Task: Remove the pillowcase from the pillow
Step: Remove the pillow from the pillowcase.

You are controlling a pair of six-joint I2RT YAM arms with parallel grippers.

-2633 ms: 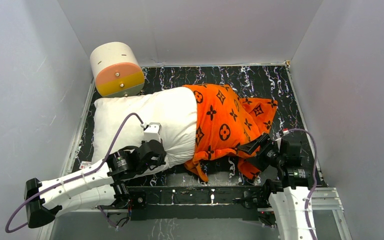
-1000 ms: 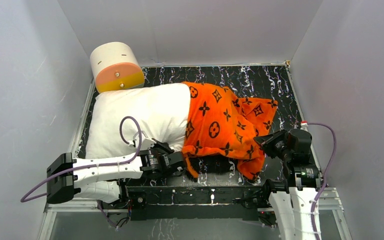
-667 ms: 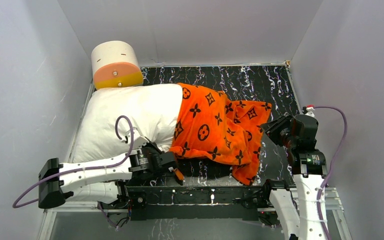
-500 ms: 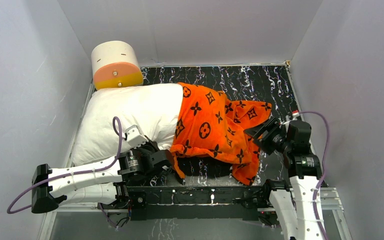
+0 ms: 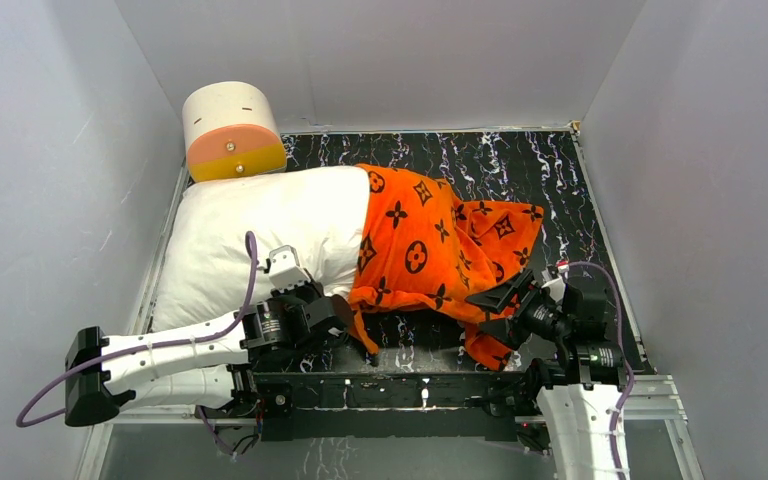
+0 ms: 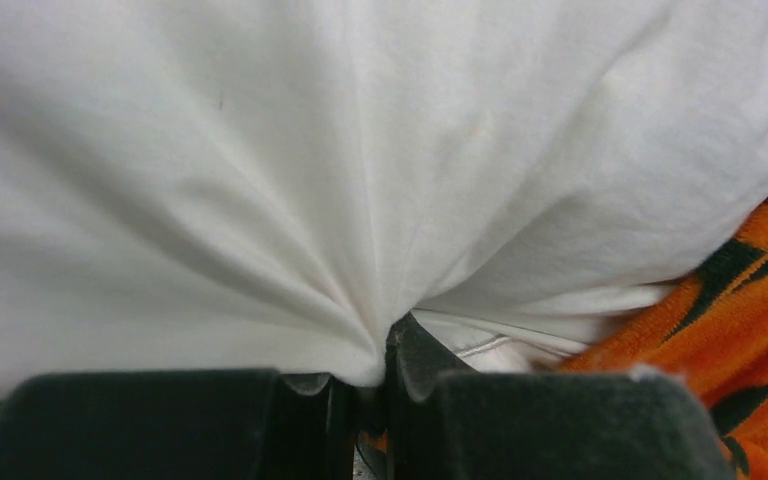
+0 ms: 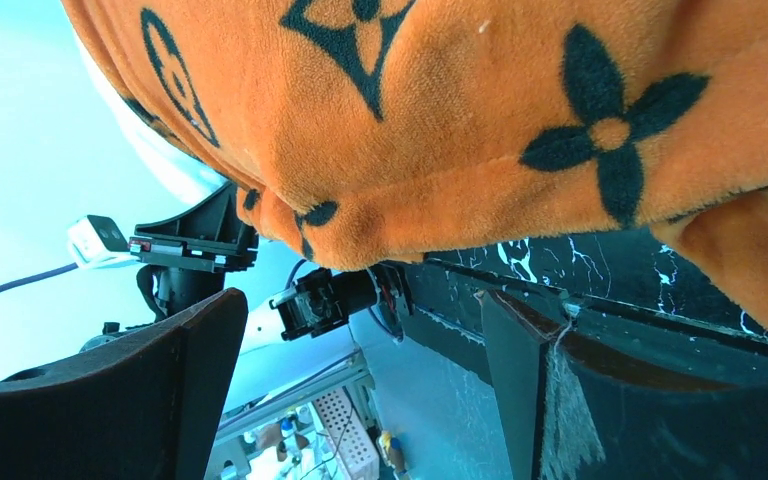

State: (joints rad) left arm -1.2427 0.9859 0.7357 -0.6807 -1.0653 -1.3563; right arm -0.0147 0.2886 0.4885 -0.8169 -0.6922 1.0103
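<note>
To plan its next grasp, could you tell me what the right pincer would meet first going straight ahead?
Most likely the pillowcase: the open right pincer faces its orange folds, though depth is unclear.

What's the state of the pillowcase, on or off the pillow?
Partly on. The orange pillowcase covers only the right end; the white pillow lies bare on the left.

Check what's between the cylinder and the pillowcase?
The pillow, its white end uncovered, fills the stretch from cylinder to pillowcase; clear in the top view.
</note>
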